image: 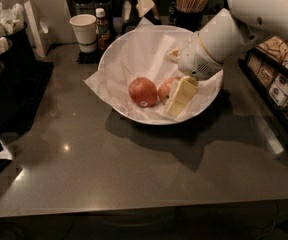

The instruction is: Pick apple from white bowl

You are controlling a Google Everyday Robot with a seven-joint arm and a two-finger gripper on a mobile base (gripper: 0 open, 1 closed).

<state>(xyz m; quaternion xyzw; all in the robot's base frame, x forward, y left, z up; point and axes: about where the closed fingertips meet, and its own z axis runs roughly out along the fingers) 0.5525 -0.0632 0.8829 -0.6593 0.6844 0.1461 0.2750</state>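
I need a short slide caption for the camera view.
Gripper sits inside the white bowl, right beside the paler apple, with a redder apple nearby.

Arm (249,14): single, glossy white shell, smooth and rounded, made up of fat cylindrical segments. The larger upper segment carries a few small dark dots; screws or holes, cannot tell which.
Wrist (209,46): white barrel with a thin tan ring seam round it and a greyish speckled patch on its lower face.
Gripper (178,101): pale cream-yellow, flat and blocky with stepped ridges, duller than the arm. It sits inside the white bowl (134,44), right half, just beside the apple (165,89).
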